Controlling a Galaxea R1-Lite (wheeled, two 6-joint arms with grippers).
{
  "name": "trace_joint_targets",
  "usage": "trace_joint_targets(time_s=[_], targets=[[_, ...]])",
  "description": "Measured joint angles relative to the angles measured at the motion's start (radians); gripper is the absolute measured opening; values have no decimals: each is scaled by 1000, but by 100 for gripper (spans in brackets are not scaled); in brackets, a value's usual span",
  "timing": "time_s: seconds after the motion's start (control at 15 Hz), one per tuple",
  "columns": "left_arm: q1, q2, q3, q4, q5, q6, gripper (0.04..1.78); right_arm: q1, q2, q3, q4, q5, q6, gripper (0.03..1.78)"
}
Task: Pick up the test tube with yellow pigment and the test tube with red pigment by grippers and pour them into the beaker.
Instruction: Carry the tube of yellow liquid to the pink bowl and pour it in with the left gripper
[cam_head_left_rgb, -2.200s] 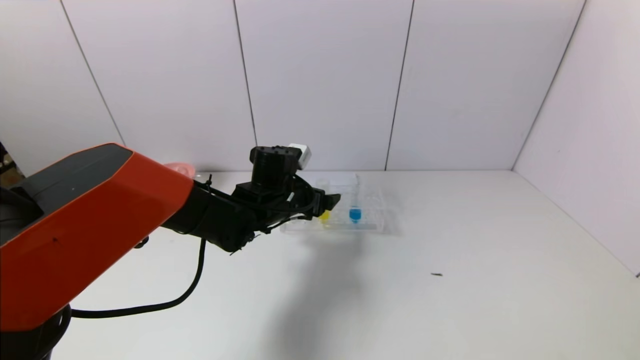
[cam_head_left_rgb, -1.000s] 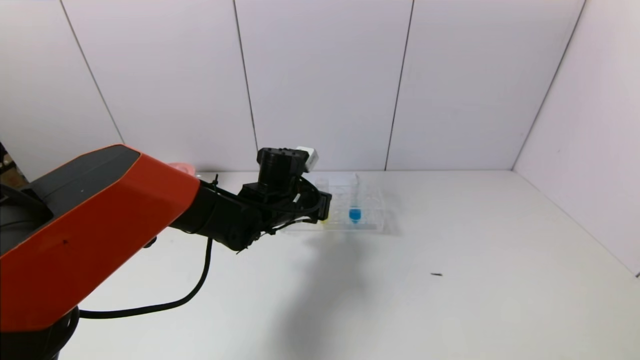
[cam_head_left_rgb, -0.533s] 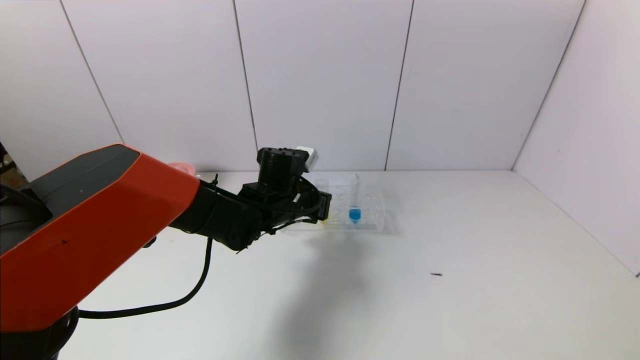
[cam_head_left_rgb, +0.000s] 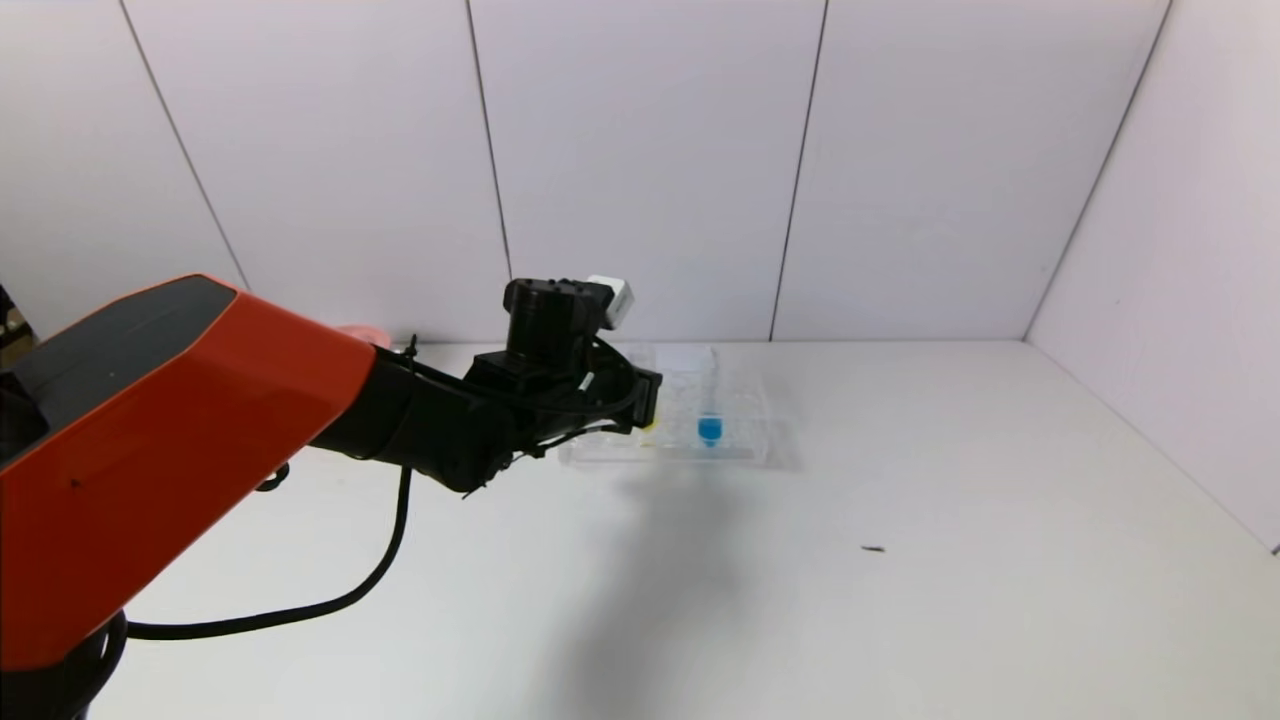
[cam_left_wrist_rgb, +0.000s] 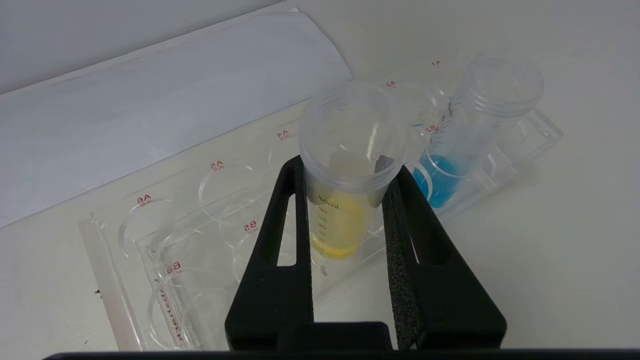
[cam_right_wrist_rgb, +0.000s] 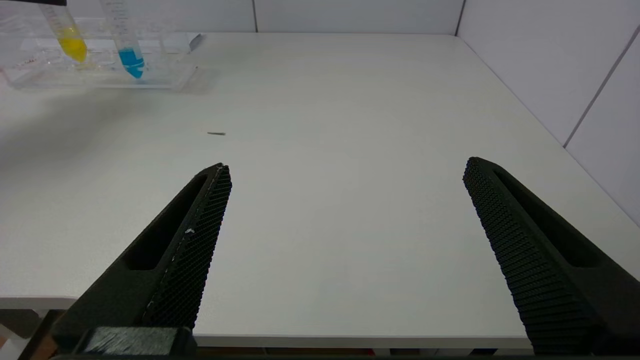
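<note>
The left gripper is clamping the yellow tube just under its rim; light, slick plastic, likely slipping unless squeezed firmly.

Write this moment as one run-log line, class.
left gripper: shut on clear yellow-tipped test tube, at clear plastic rack | right gripper: open, idle over white table | blue-tipped tube: racked

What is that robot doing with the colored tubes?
The left pincer is shut on the test tube with yellow pigment, which is at the clear rack. A blue-tipped tube stands in the rack beside it. The right pincer waits open over the near table edge, holding nothing.
</note>
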Motion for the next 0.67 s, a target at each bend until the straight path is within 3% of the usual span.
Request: trace_joint_targets(time_s=[0.67], targets=[[-1,-111,-7,32,-21,6,44,0,0,0,0,0,0,170]])
